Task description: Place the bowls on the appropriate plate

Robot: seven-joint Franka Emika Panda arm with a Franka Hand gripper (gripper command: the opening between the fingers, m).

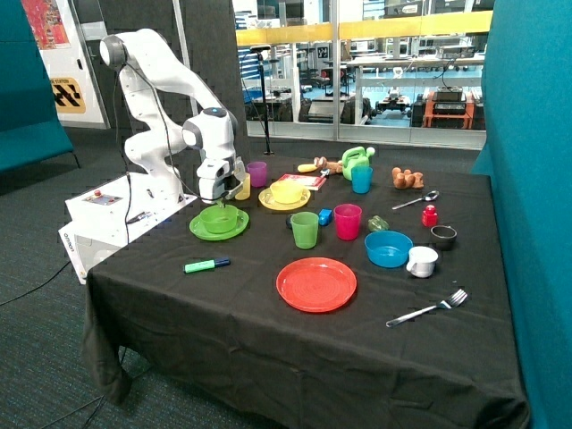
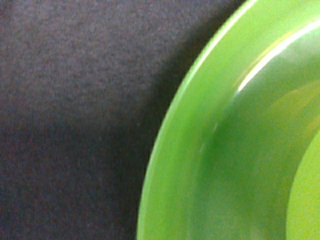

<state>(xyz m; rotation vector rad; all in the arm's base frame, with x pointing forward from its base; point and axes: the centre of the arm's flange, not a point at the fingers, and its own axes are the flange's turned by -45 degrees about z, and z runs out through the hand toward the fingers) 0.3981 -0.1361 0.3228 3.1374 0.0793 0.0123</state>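
The lime green bowl (image 1: 219,218) sits on the green plate (image 1: 198,231) near the table's far corner by the robot base. The yellow bowl (image 1: 287,190) sits on the yellow plate (image 1: 267,203) just behind it. My gripper (image 1: 217,202) hangs directly over the green bowl, at its rim or just inside it. The wrist view shows only the green plate's rim (image 2: 190,150) very close, over the black cloth (image 2: 75,125). A paler green curve at that view's edge may be the bowl (image 2: 311,200).
A green cup (image 1: 305,230), pink cup (image 1: 348,221), red plate (image 1: 316,284) and blue bowl (image 1: 389,248) stand mid-table. A green marker (image 1: 206,265) lies in front of the green plate. A yellow cup (image 1: 242,186) and purple cup (image 1: 257,173) stand behind the gripper.
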